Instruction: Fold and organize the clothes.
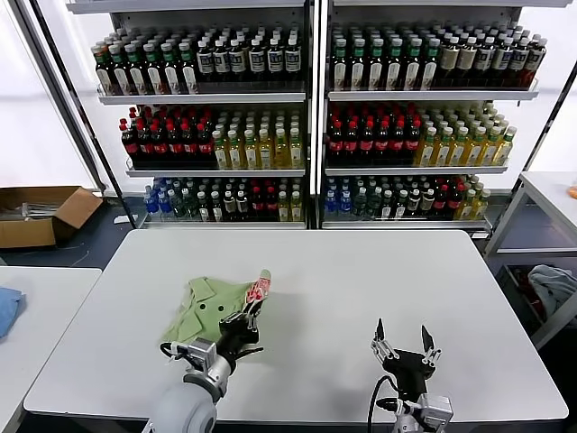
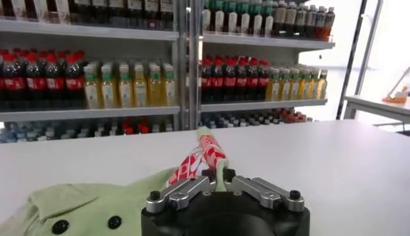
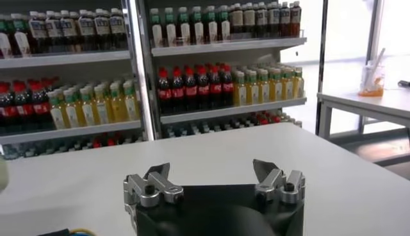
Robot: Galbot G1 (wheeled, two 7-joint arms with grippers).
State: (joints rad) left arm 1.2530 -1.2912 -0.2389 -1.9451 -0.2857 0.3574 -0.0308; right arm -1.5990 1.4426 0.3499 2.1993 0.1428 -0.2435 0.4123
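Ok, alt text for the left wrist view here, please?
The left gripper is shut on a fold of the light green shirt, lifting an edge with a red-and-white print above the white table. The shirt's collar and two dark buttons show beside the gripper. Shelves of bottles fill the background.

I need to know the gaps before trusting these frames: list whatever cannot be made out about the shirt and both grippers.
- Shirt, head view: its near edge is hidden behind the left gripper and arm.
- Shirt, left wrist view: cut off by the frame's edge; only collar, buttons and a lifted printed fold show.
- Shirt's print: too small to read in any view.
- Right gripper, right wrist view: open over the table; only a sliver of the shirt shows at the left edge.
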